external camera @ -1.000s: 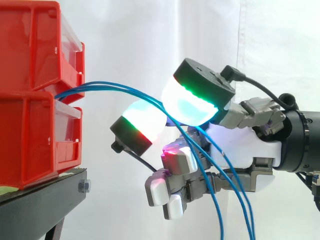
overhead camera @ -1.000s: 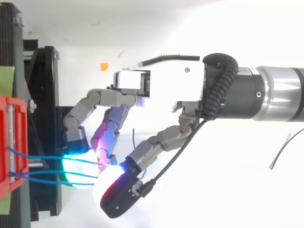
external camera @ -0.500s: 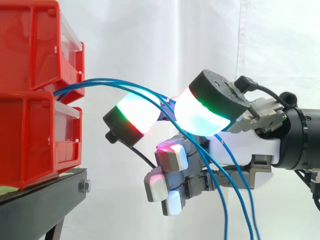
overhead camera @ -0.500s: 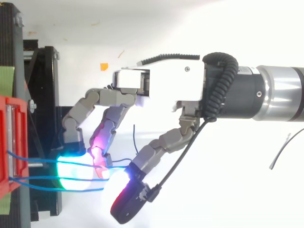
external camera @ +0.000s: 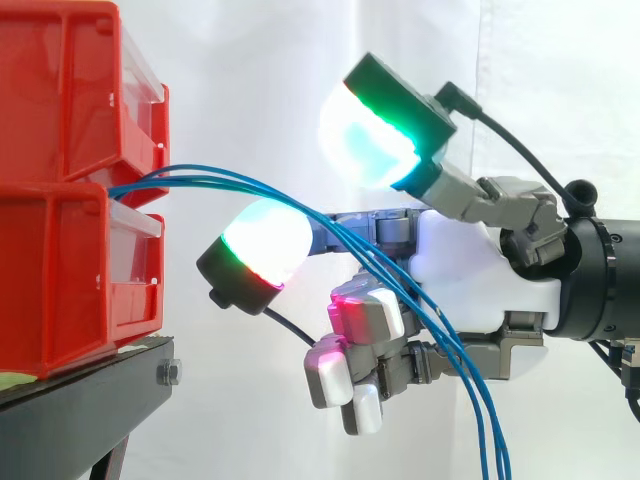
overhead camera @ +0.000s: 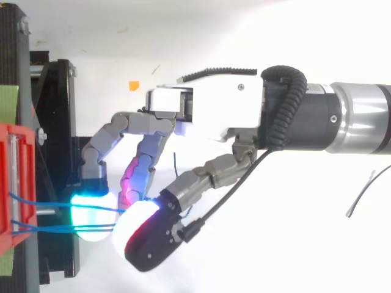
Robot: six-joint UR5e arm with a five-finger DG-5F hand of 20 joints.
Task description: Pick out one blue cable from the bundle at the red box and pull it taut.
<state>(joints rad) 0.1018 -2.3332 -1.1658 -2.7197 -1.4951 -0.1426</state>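
several thin blue cables point(external camera: 180, 176) come out of the gap between two stacked red plastic bins point(external camera: 60, 280) at the left of the side view. they arc up and to the right together, then slope down across the hand point(external camera: 470, 270) and drop out of the bottom edge. the bins sit on a black metal stand point(external camera: 90, 400) in front of a white curtain point(external camera: 250, 80).

the hand reaches in from the right and is released, with nothing pinched. its thumb is lifted high, and the thumb's pad point(external camera: 360, 140), glowing white, cyan and green, sits well above the cables. one outstretched finger points toward the bins, and its pad point(external camera: 262, 240), glowing white with a green and red rim, lies just under the strands. the cables run over the top of this finger, touching or nearly touching it. the remaining fingers are curled below the palm, their smaller tips point(external camera: 365, 315) glowing white and magenta, and the cables pass in front of them on the camera's side.

from above, the cables point(overhead camera: 49, 205) leave the red bin point(overhead camera: 15, 183) as separate strands and run right to the glowing pad of the outstretched finger, where the thumb's pad overlaps them. the hand's white palm point(overhead camera: 214, 110) lies to the right of the black stand point(overhead camera: 58, 122). a small orange mark point(overhead camera: 134, 85) sits on the white surface beyond it.
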